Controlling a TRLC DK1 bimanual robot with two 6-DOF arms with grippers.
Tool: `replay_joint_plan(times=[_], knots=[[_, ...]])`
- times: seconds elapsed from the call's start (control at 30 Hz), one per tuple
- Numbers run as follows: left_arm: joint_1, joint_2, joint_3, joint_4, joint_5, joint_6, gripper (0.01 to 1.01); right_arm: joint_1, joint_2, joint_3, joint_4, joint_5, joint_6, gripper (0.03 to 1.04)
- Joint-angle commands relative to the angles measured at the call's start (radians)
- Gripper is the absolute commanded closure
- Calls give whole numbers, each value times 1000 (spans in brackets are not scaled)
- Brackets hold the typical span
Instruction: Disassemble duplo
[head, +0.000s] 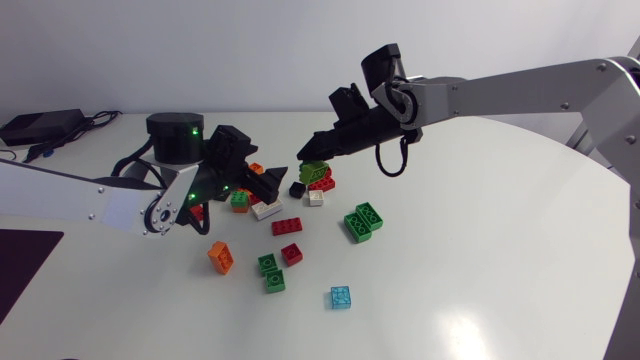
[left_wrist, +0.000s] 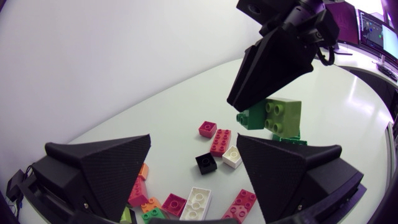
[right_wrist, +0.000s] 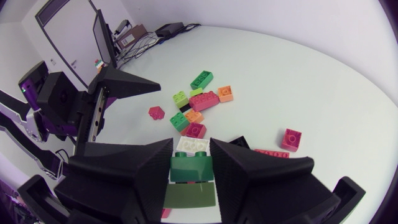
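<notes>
My right gripper (head: 308, 152) is shut on a small duplo stack (head: 314, 172), a lime brick (left_wrist: 283, 115) joined to a dark green one (left_wrist: 251, 117), and holds it well above the table. In the right wrist view the green stack (right_wrist: 191, 168) is clamped between both fingers. My left gripper (head: 272, 184) stands open just left of the stack and a little lower. In its own view the left gripper (left_wrist: 199, 177) has its fingers spread wide, with the stack ahead of them and loose bricks on the table below.
Loose bricks lie around the middle of the table: a black one (head: 297, 188), a white one (head: 266, 210), a red one (head: 288, 226), a green pair (head: 362, 220), an orange one (head: 221, 257), two green ones (head: 272, 273) and a cyan one (head: 341, 297).
</notes>
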Motion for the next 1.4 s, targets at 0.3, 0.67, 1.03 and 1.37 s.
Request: replay_joint_plan(times=[0.3, 0.67, 1.03, 1.37], knots=[[-20, -44, -35, 14, -1, 21, 70, 16, -18, -28, 6, -15, 23, 870], [-35, -45, -39, 16, -1, 18, 70, 42, -5, -29, 8, -24, 23, 870], [-44, -45, -42, 14, 1, 15, 69, 42, -5, -32, 14, -27, 28, 870], [-60, -50, -46, 14, 10, 15, 70, 42, -2, -44, 45, -15, 46, 870]])
